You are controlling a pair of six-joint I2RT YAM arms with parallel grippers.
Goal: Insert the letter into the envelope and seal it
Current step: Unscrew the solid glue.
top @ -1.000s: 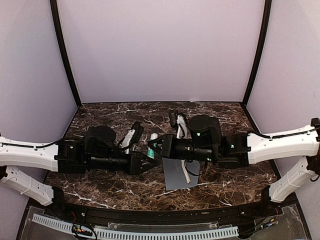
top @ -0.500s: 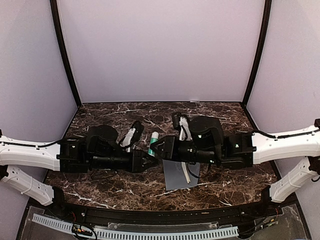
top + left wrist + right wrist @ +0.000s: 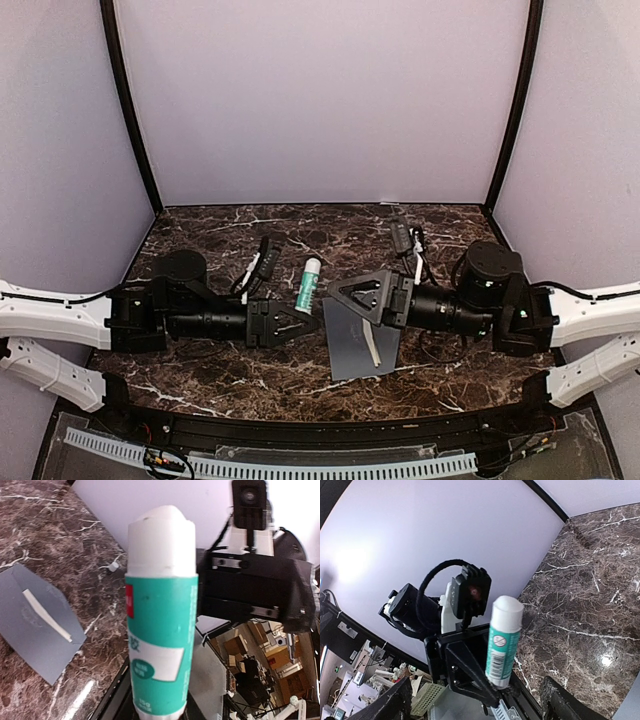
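Two stages: the letter goes in, then the flap is sealed. No loose letter shows on the worktop (image 3: 250, 228), so the first stage looks done, though the inside of the envelope (image 3: 352, 350) is hidden.
Envelope position: slate-grey, lying flat near the front middle of the worktop. A pale strip (image 3: 371, 346) lies across it. I cannot tell whether the flap is folded down.
Left jaws: clamped on the base of a teal glue stick (image 3: 308, 284), which is held off the marble just left of the envelope. Its top is white, and I cannot tell if that is the cap or bare glue.
Right jaws: wide apart and holding nothing, above the envelope's far left corner, facing the stick.
Left to do: probably gluing the flap and pressing it shut.
Edges: the envelope's near edge lies close to the front rim (image 3: 320, 418), and the right arm overlaps its far edge.
Open room: marble runs behind both arms to the back wall (image 3: 320, 100). The side walls are well apart from the work.
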